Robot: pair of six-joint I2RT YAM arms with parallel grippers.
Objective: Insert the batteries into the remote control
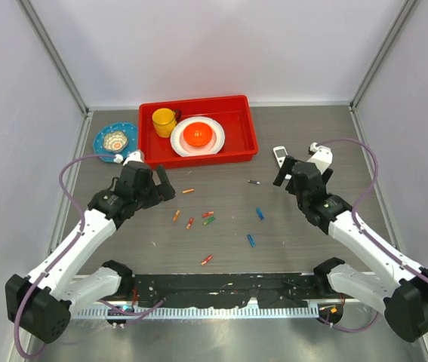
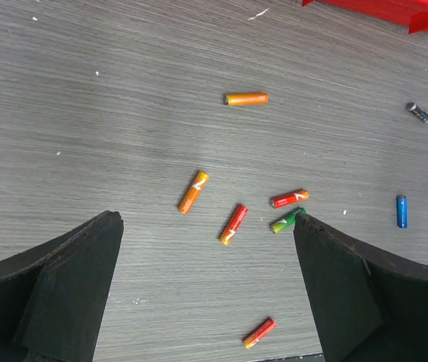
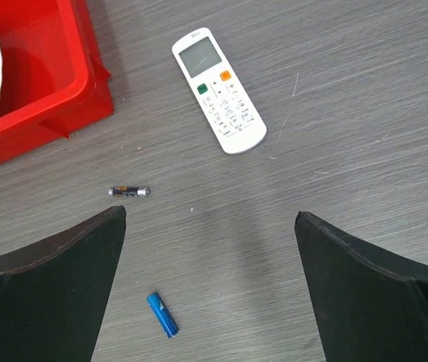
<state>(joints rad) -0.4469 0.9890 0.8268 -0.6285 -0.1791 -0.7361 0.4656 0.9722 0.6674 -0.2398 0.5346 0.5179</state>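
Grey wood-grain tabletop [image 1: 229, 207], white walls | slim orange, red, green and blue batteries [image 2: 192, 191] scattered mid-tabletop, none loaded | white oblong plastic remote control [image 3: 219, 90] keypad-up near far right edge, beside red plastic tray [image 3: 85, 83] | left gripper [image 2: 206, 222] over batteries, right gripper [image 3: 210, 217] near remote, probably dividing the work; both jaws apart, empty | key legends, battery print unreadable

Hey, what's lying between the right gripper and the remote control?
Nothing: in the right wrist view, the table between the open right gripper and the remote control is bare. A small dark grey cylinder lies off to one side.
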